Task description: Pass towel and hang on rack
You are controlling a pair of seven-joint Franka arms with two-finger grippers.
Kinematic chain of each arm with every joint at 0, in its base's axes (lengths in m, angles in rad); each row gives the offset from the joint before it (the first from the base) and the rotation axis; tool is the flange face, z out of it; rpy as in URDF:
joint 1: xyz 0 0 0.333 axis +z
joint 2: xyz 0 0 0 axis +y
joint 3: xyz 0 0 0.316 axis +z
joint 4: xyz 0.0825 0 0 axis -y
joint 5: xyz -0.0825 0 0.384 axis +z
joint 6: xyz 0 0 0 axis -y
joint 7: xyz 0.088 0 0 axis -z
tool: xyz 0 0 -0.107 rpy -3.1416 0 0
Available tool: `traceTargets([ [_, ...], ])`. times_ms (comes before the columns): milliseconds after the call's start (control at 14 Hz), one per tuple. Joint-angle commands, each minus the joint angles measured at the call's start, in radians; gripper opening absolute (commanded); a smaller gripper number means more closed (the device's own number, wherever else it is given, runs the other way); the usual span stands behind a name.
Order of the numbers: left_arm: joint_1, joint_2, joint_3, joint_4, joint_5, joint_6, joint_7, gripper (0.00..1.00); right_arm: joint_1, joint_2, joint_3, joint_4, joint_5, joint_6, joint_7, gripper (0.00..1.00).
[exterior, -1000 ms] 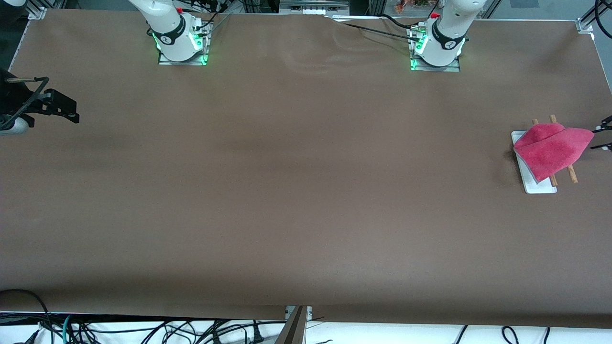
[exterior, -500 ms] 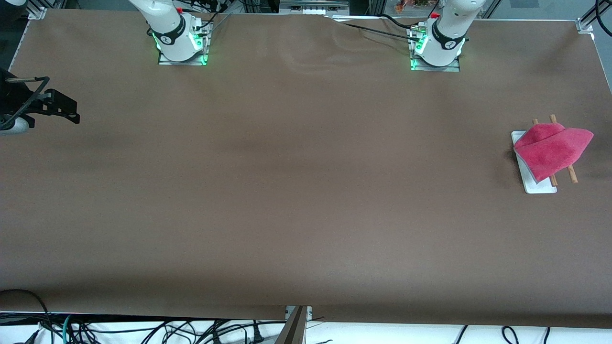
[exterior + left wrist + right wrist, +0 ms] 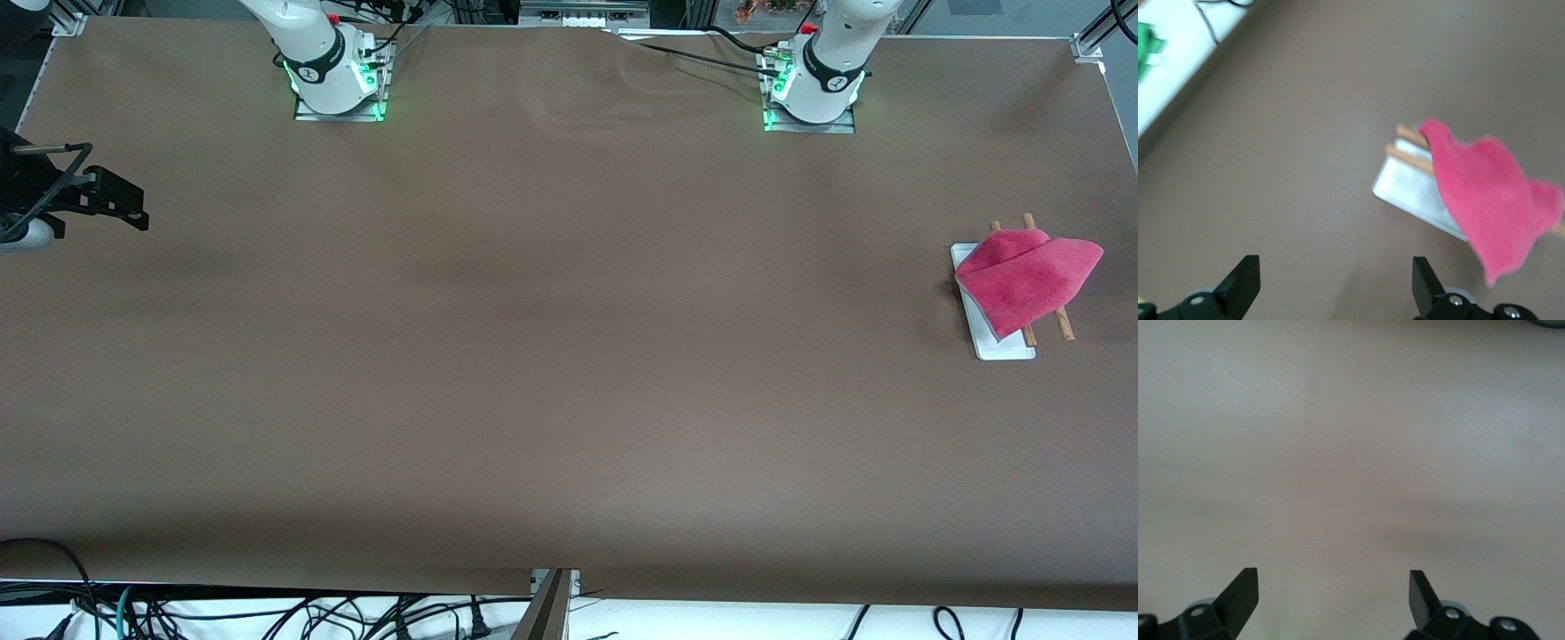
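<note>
Pink-red towel (image 3: 1027, 280): we're seeing it draped over the rack (image 3: 1005, 345) toward the left arm's end of the table; one flap is hanging over the white base, the other is sticking out past the rods to the table's edge on that end.
Rack rods: thin brown wood, 2 in parallel, poking out from under the cloth at both ends; long axis is running roughly from the robots' side toward the front cam, slightly slanted.
Task status: we're judging the hang as done, w/ nothing gripping the cloth.
Left gripper (image 3: 1331, 293): out of the front view; in its wrist view we're seeing both fingers spread wide and empty, over bare table just beside the rack, w/ towel (image 3: 1485, 200) and rack (image 3: 1408, 190) lying ahead of the fingertips and off to one side.
Key relation: left arm is much the nearer one; the fold line is lying along the rods, so any re-grip would be coming at the free flap.
Right gripper (image 3: 98, 200): waiting over the table's edge at the right arm's end, well apart from the towel; fingers wide apart and empty in its wrist view (image 3: 1331, 607).
</note>
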Motion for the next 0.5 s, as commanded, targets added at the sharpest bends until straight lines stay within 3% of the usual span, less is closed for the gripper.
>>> traceTargets([
  [0, -0.092, -0.141, 0.011, -0.023, 0.105, -0.058, -0.271, 1.0, -0.003, 0.0, 0.008, 0.014, 0.006, -0.003, -0.013, 1.0],
  [429, -0.297, -0.273, 0.01, -0.058, 0.211, -0.182, -0.772, 1.0, -0.008, 0.0, 0.003, 0.014, 0.002, -0.006, -0.018, 1.0],
])
